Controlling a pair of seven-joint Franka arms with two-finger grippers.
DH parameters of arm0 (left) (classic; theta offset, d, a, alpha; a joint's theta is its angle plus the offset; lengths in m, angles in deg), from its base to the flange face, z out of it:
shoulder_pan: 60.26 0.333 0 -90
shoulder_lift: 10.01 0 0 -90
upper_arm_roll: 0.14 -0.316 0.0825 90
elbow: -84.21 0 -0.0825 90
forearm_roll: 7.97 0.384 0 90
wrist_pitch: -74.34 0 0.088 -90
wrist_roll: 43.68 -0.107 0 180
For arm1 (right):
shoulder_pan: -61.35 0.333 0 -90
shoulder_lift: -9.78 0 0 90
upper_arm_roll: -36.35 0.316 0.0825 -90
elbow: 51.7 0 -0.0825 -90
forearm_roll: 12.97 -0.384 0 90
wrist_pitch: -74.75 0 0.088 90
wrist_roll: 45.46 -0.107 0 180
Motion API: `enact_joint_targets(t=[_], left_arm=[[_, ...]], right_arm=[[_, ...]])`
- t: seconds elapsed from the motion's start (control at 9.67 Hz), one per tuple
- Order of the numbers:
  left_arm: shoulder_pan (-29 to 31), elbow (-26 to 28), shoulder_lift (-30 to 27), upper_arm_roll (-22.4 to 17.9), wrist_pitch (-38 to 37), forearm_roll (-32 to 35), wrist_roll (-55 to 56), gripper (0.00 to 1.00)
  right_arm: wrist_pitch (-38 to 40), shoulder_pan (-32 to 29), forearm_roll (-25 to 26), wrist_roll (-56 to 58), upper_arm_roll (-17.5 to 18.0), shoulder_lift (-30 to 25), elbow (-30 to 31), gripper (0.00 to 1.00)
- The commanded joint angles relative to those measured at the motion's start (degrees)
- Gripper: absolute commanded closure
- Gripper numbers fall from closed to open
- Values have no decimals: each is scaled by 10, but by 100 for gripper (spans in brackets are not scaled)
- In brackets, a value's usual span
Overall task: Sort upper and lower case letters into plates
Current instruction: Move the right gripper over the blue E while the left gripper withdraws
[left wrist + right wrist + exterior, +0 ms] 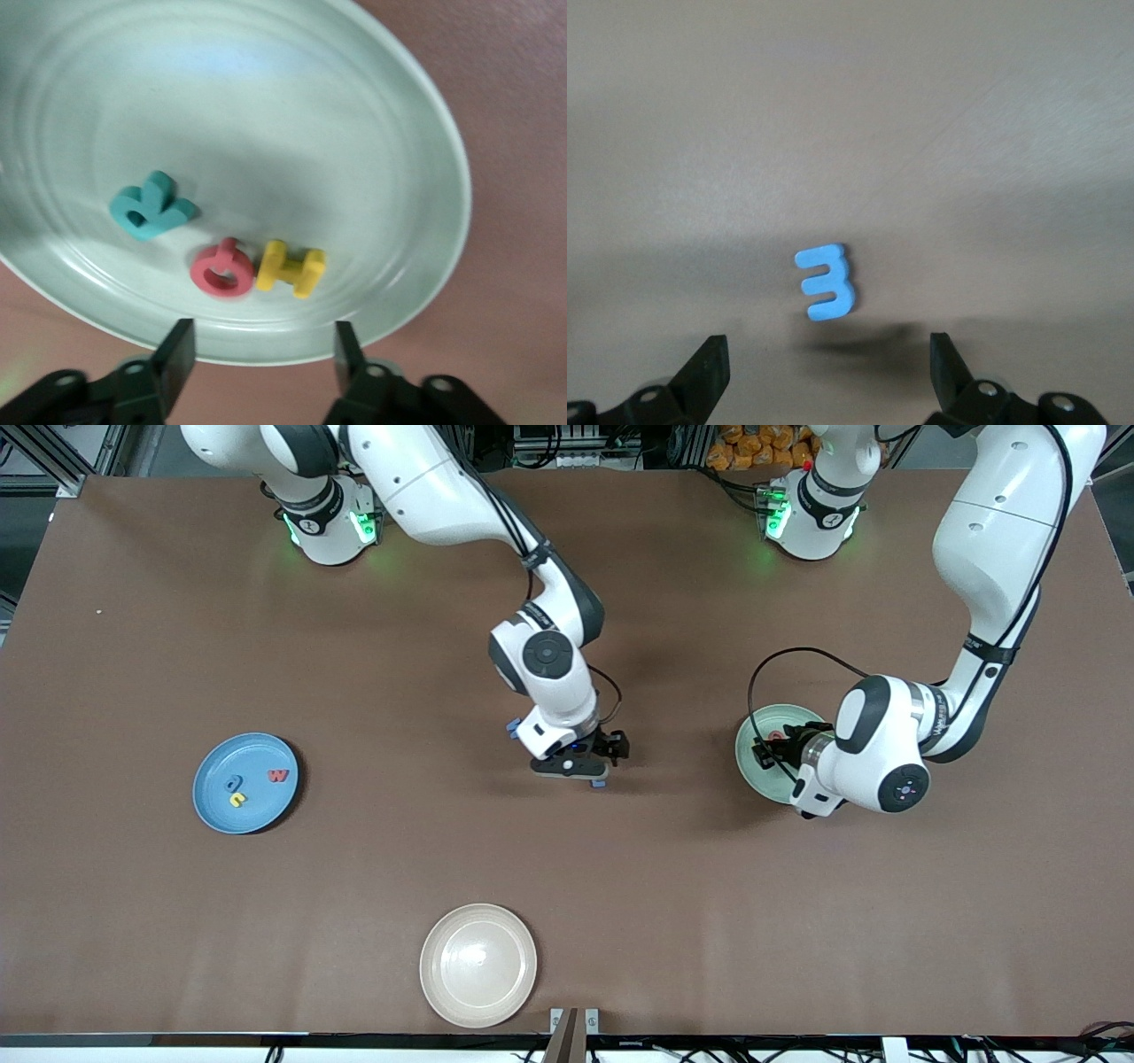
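Note:
The mint green plate (pixel 756 769) lies toward the left arm's end of the table. In it lie a teal letter (pixel 151 209), a red letter (pixel 221 269) and a yellow letter (pixel 291 268). My left gripper (pixel 262 354) hangs open over that plate's rim (pixel 425 133), with nothing between its fingers. My right gripper (pixel 827 372) is open low over the middle of the table, just above a blue letter (pixel 827 283) that lies flat on the bare table. The blue plate (pixel 213 815) toward the right arm's end holds a red letter (pixel 278 776), a blue letter (pixel 233 783) and a yellow letter (pixel 236 800).
A cream-white plate (pixel 478 965) with nothing in it sits near the table's edge closest to the front camera. The brown tabletop (pixel 372 868) stretches between the three plates.

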State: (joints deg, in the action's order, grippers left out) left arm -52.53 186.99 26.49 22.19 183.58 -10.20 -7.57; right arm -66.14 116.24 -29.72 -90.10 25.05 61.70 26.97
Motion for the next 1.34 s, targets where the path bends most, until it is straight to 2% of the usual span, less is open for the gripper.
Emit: enact_joint_targets(t=[0.0, 0.21, 0.62, 0.72, 1.24], left_arm=[[-26, 15, -17, 3, 15, 1, 29, 0], [-63, 15, -16, 10, 45, 0, 92, 0], [-130, 3, -14, 11, 87, 1, 165, 0], [-130, 1, -13, 11, 88, 2, 164, 0], [-129, 1, -14, 11, 87, 8, 148, 0]], right_arm=[[11, -2, 3, -12, -1, 23, -37, 0], [8, -2, 14, -10, -3, 40, -65, 0], [4, 3, 124, -12, -2, 50, -65, 0], [4, 4, 144, -12, -2, 50, -65, 0], [-20, 10, 174, -14, -2, 59, -65, 0]])
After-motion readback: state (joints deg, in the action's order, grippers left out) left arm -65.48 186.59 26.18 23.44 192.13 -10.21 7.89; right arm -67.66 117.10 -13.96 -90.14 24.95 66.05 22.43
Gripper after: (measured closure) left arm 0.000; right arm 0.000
